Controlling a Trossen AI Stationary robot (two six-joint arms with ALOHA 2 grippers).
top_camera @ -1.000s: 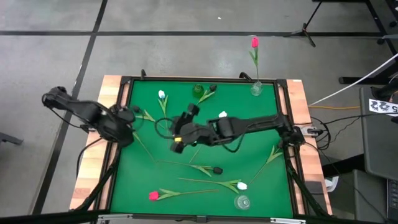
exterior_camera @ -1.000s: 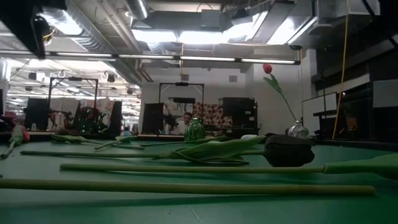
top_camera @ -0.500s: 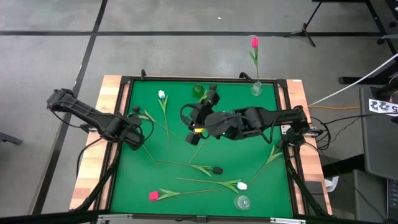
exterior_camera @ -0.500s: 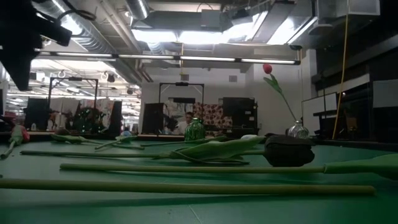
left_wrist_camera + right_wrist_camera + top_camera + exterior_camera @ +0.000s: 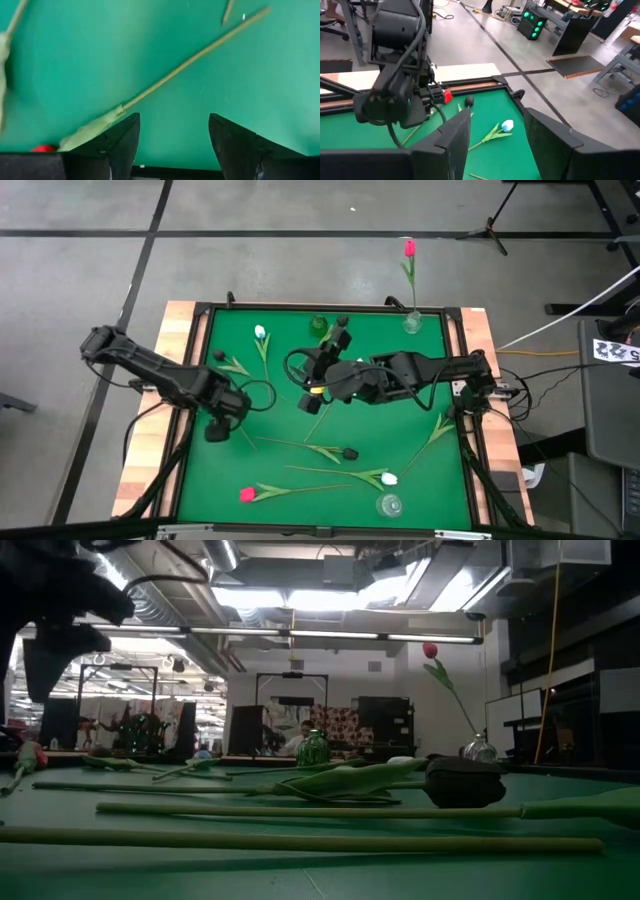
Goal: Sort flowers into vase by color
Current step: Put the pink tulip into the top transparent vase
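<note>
Green felt table (image 5: 210, 480), wooden border. Flowers: one red tulip (image 5: 409, 248) upright in a clear vase (image 5: 412, 323) at the far edge; white tulip (image 5: 260, 333), black tulip (image 5: 349, 452) and red tulip (image 5: 247, 494) among those lying loose on the felt. Empty clear vase (image 5: 388, 505) at the near edge. Left gripper (image 5: 214, 431): low over a stem (image 5: 190, 62), fingers apart, holding nothing. Right gripper (image 5: 343, 333): raised mid-table, fingers apart, empty
</note>
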